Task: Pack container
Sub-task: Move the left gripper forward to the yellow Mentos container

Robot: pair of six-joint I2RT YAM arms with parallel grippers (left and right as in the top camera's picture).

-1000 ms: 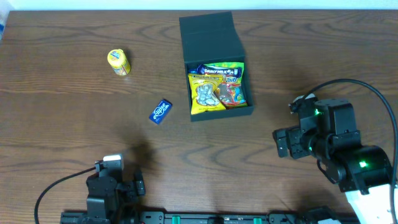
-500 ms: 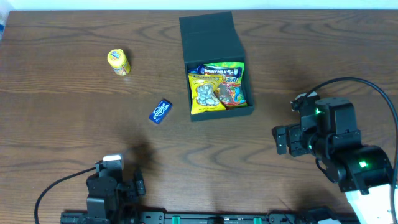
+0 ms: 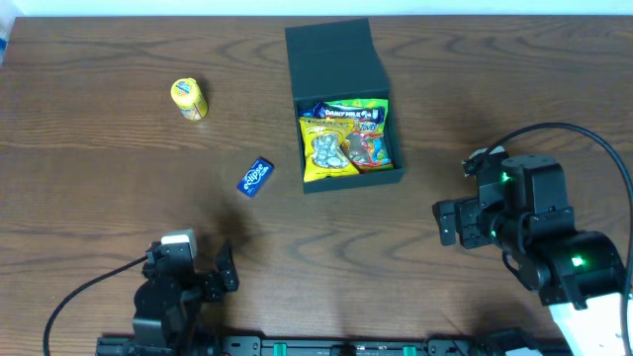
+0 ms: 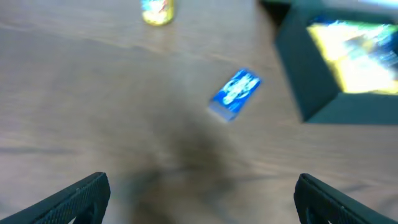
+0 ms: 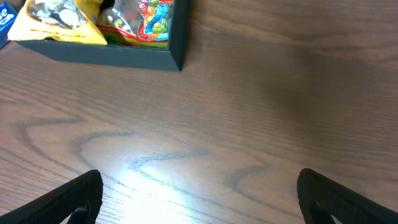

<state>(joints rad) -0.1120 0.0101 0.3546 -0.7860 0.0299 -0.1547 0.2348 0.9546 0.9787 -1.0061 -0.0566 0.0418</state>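
Open container [image 3: 334,59] sits mid-table toward the far side, lid up, w/ snack pkts already inside. Blue pkt [image 3: 255,177] lies flat just left of it, and the yellow tub [image 3: 188,99] is further off, far left. L gripper [image 4: 202,190] is spread wide w/ nothing between its fingers, near the front edge, blue pkt ahead. R gripper [image 5: 199,186] is likewise spread & empty, right of the container. Likely step: L goes for the blue pkt. It lies at an angle, so turn the wrist to span its short side, drop straight down & pinch mid-body. It's thin & flat, so it may skid. L wrist view is blurred, so fine aim is hard to judge.
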